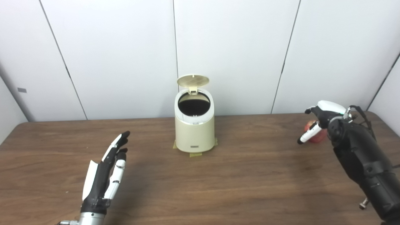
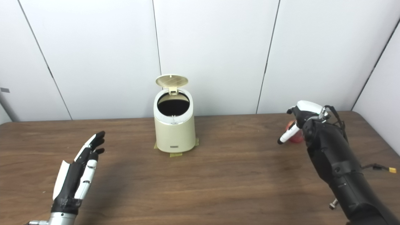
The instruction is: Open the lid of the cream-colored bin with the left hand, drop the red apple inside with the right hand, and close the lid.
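The cream-colored bin [image 1: 194, 134] stands mid-table at the back, its round lid [image 1: 192, 80] tipped upright and the dark inside showing. My left hand [image 1: 104, 175] hovers low at the front left, well short of the bin, fingers straight and close together, holding nothing. At the far right the red apple [image 1: 317, 137] rests on the table, mostly hidden behind my right hand [image 1: 325, 117]. That hand arches over the apple with its thumb [image 1: 307, 133] crossing in front; the fingers behind are hidden, so I cannot see whether they grip it.
Yellow tape strips [image 1: 195, 153] stick out from under the bin's base. The brown wooden table [image 1: 218, 187] runs to a white panelled wall [image 1: 234, 47] close behind the bin. A loose cable with a yellow plug [image 2: 390, 169] hangs by my right forearm.
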You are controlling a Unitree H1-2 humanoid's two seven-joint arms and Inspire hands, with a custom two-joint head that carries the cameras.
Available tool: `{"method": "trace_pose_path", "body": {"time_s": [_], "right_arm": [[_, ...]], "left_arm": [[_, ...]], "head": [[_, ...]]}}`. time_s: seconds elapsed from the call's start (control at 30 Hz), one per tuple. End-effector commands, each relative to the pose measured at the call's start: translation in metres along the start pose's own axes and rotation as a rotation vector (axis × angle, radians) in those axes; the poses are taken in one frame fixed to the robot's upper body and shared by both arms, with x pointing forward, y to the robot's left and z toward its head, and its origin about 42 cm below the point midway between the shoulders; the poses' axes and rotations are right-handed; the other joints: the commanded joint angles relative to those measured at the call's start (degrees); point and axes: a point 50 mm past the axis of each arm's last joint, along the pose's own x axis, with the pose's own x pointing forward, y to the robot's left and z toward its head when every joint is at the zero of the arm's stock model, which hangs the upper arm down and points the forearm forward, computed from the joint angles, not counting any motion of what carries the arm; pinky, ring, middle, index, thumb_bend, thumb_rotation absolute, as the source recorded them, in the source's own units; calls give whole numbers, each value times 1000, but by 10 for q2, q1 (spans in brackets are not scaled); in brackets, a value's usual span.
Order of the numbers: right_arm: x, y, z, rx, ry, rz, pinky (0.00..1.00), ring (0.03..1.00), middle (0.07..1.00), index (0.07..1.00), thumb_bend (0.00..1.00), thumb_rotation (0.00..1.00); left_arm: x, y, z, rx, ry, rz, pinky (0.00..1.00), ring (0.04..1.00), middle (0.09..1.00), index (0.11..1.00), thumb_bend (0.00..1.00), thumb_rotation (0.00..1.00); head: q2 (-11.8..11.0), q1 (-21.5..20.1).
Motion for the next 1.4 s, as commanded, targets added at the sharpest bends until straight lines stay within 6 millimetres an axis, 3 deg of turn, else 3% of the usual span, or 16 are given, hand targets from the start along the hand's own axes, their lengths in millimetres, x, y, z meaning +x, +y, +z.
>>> {"method": "trace_pose_path", "body": {"time_s": [0.0, 0.23, 0.37, 0.57, 0.77, 0.93, 1.07, 1.1, 1.17, 1.2, 1.27, 1.37], "right_arm": [[4, -42, 8, 3, -11, -86, 610, 869, 951, 876, 939, 234], [15, -36, 10, -45, -2, -37, 684, 931, 939, 871, 935, 247], [19, -36, 11, -39, -2, -7, 586, 837, 928, 873, 903, 224], [20, -37, 17, -24, -9, 53, 578, 817, 927, 864, 906, 212], [21, -36, 18, -27, -25, 79, 592, 756, 856, 866, 909, 225], [23, -33, 16, 20, -27, 112, 529, 685, 799, 864, 850, 105], [23, -31, 15, -54, -58, 86, 568, 675, 768, 815, 798, 49], [24, -30, 15, -87, -53, 64, 498, 605, 716, 789, 780, 25], [25, -28, 18, -142, -23, 10, 322, 425, 533, 704, 612, 5], [26, -26, 20, -155, -7, -18, 291, 393, 508, 685, 591, 2], [27, -23, 24, -170, 23, -68, 245, 342, 486, 531, 544, 0], [28, -18, 25, -140, -17, -165, 208, 311, 479, 494, 532, 0]], "left_arm": [[-10, -5, 0, -13, -3, 4, 847, 910, 924, 907, 176, 938], [-11, -4, 1, -14, -10, 4, 836, 907, 924, 907, 164, 937], [-12, -4, 0, -24, 0, 3, 836, 903, 921, 900, 178, 925], [-13, -5, 0, -22, 1, 0, 843, 906, 916, 896, 173, 911], [-12, -5, -1, -35, -1, 2, 852, 911, 922, 900, 188, 917], [-13, -5, 1, -32, 3, 6, 834, 905, 917, 894, 185, 920], [-14, -6, 1, -54, 6, 6, 841, 909, 922, 899, 187, 902], [-14, -6, 1, -57, 2, 7, 842, 910, 922, 899, 193, 901], [-13, -5, 1, -63, -2, 13, 835, 910, 924, 906, 199, 923], [-12, -5, 1, -64, -3, 16, 834, 909, 925, 907, 200, 932], [-11, -4, 3, -66, -3, 23, 825, 906, 926, 909, 201, 954], [-9, -3, 4, -68, -1, 30, 815, 905, 931, 913, 196, 977]], "head": [[1, 0], [2, 3], [2, 3], [2, 4], [-1, 7], [0, 9], [1, 8], [1, 8], [3, 10], [2, 10], [1, 10], [0, 9]]}}
